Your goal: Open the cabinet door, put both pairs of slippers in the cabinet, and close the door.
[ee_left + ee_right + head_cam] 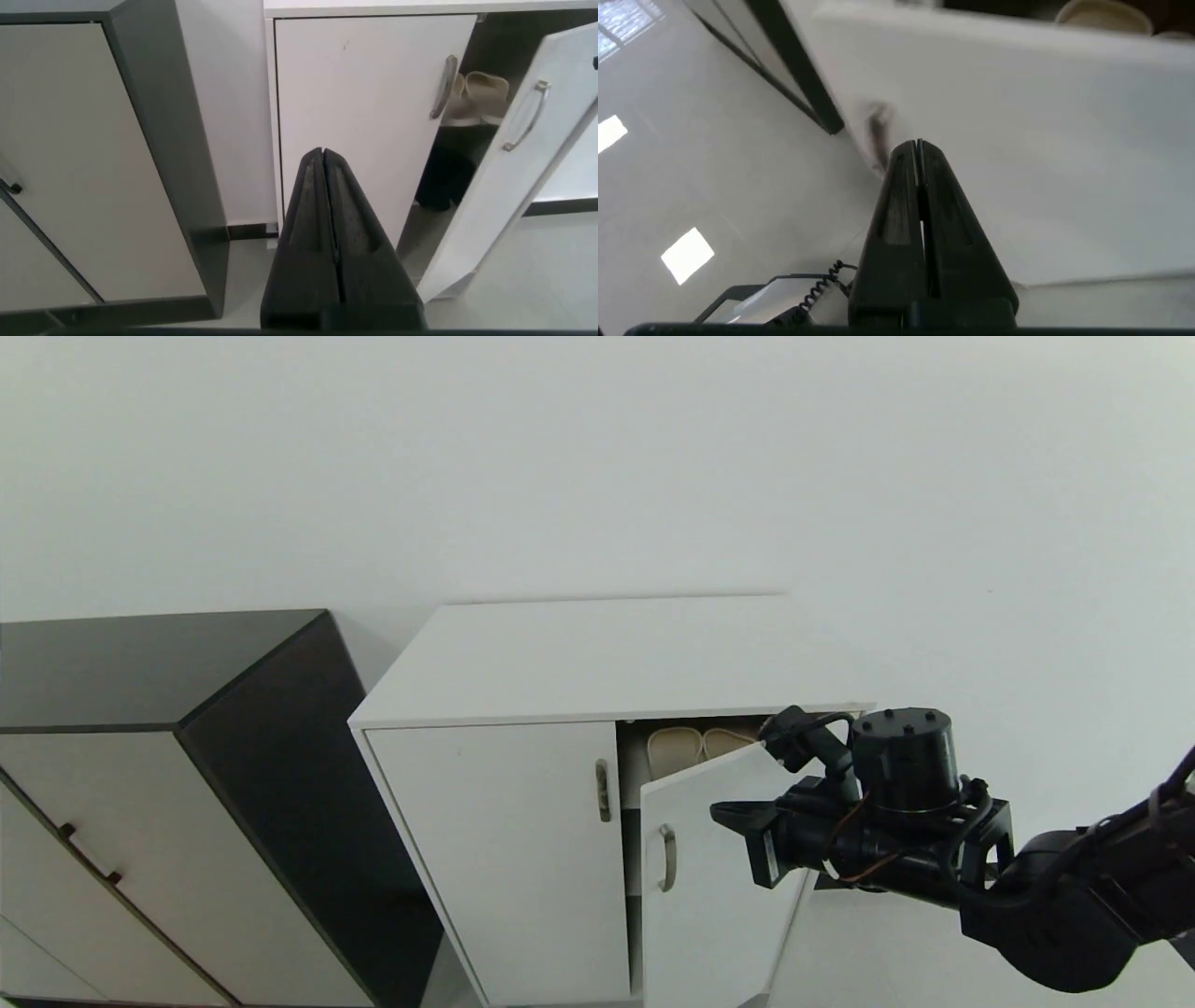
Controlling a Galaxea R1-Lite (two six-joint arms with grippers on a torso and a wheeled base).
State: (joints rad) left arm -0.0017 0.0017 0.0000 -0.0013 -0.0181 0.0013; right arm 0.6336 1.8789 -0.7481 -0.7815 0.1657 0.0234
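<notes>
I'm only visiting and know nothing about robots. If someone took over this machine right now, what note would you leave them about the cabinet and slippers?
Left pincer: shut, holding nothing, facing the white cabinet from a little way off.
Right pincer: shut, holding nothing, by the outer face of the right door.
Slippers: beige ones lie on the upper shelf inside. Whether both pairs are in is hidden.
Done: door opened, slippers placed inside.
Left to do: push the half-open right door fully shut. The left door is closed.
</notes>
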